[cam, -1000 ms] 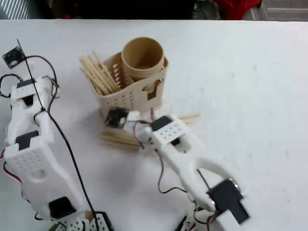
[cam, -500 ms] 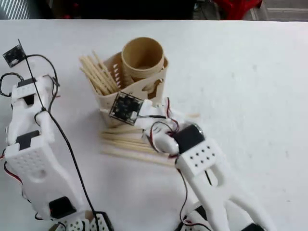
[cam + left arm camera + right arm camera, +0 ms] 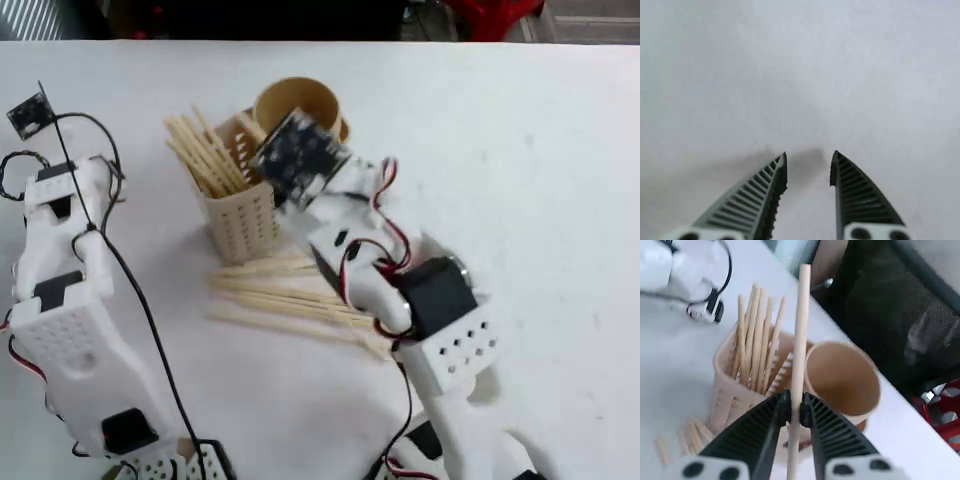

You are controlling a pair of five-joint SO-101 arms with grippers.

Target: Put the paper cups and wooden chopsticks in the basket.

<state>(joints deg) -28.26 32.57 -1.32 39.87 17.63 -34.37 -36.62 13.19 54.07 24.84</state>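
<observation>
A cream basket (image 3: 243, 214) stands mid-table with a brown paper cup (image 3: 300, 101) and a bundle of wooden chopsticks (image 3: 202, 152) inside it. Several more chopsticks (image 3: 290, 300) lie flat on the table in front of the basket. My right gripper (image 3: 794, 409) is shut on one chopstick (image 3: 799, 335), held upright just above the basket (image 3: 727, 390) beside the cup (image 3: 842, 377). In the high view the right arm's wrist (image 3: 300, 160) hangs over the basket. My left gripper (image 3: 808, 165) is open over bare table at the left.
The left arm (image 3: 65, 290) rests along the table's left side with black cables (image 3: 130, 280) trailing beside it. White table (image 3: 520, 170) stretches to the right of the basket. A dark chair (image 3: 900, 315) stands beyond the far edge.
The right arm rose from the loose chopsticks on the table and swung up over the basket with one chopstick in its gripper. The left arm stayed still.
</observation>
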